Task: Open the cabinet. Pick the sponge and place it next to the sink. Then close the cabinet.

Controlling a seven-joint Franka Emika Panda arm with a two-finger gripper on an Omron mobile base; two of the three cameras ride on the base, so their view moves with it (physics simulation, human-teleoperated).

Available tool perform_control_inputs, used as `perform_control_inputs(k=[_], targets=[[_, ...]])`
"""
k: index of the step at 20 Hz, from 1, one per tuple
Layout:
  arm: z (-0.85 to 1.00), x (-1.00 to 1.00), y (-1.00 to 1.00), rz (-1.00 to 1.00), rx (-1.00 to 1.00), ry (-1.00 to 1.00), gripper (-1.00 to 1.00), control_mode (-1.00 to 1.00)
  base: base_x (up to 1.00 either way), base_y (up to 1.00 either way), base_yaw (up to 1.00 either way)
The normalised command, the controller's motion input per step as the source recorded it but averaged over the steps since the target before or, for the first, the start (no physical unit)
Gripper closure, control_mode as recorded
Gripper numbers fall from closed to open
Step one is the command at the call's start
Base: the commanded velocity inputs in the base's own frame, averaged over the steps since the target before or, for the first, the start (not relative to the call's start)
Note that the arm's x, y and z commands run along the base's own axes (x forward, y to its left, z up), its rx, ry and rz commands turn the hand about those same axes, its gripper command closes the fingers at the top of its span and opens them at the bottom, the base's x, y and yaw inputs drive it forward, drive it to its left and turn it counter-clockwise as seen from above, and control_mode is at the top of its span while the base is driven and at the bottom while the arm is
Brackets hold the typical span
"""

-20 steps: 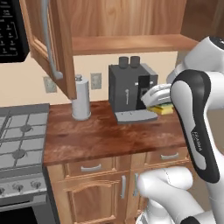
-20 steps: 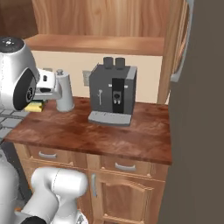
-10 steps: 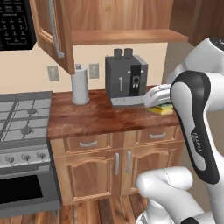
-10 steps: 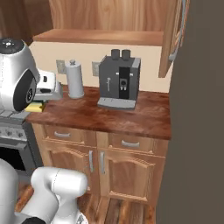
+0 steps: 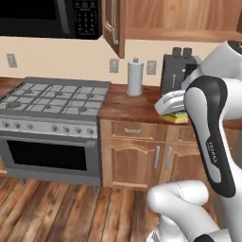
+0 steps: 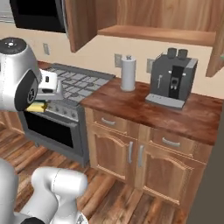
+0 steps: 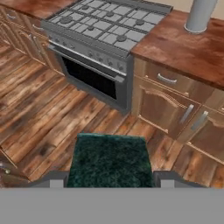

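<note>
My gripper [image 7: 109, 178] is shut on the sponge [image 7: 109, 158], whose dark green face lies between the fingertips [image 7: 55, 180]. From the left base the sponge [image 5: 177, 118] shows yellow under the white hand, held in the air in front of the counter edge. From the right base the sponge [image 6: 36, 106] hangs over the floor in front of the stove. The cabinet [image 6: 153, 34] stands open above the counter, its left door [image 5: 116, 23] swung out and the wooden shelf bare. The sink is out of view.
A gas stove [image 5: 56, 101] with an oven stands left of the wooden counter [image 6: 131, 100]. A paper towel roll [image 5: 135, 78] and a dark coffee machine [image 6: 173, 78] stand on the counter. A black microwave [image 5: 47, 16] hangs above the stove. Wooden floor [image 7: 48, 113] lies below.
The whole picture has shifted: the base has driven back and to the left, bringing the stove and floor into view. The sponge stays in the gripper.
</note>
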Motion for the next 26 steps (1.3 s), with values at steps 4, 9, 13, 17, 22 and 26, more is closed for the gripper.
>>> perform_control_inputs(k=[4,9,13,17,22,26], targets=[[0.0,0.0,0.0,0.0,0.0,0.0,1.0,1.0,-0.21,-0.03,0.71],[0.0,0.0,0.0,0.0,0.0,0.0,1.0,1.0,0.0,-0.03,0.77],[0.0,0.0,0.0,0.0,0.0,0.0,1.0,1.0,0.0,0.0,0.71],[0.0,0.0,0.0,0.0,0.0,0.0,1.0,1.0,0.05,0.1,0.62],[0.0,0.0,0.0,0.0,0.0,0.0,1.0,1.0,0.12,0.1,0.6],[0.0,0.0,0.0,0.0,0.0,0.0,1.0,1.0,0.14,0.13,0.57]])
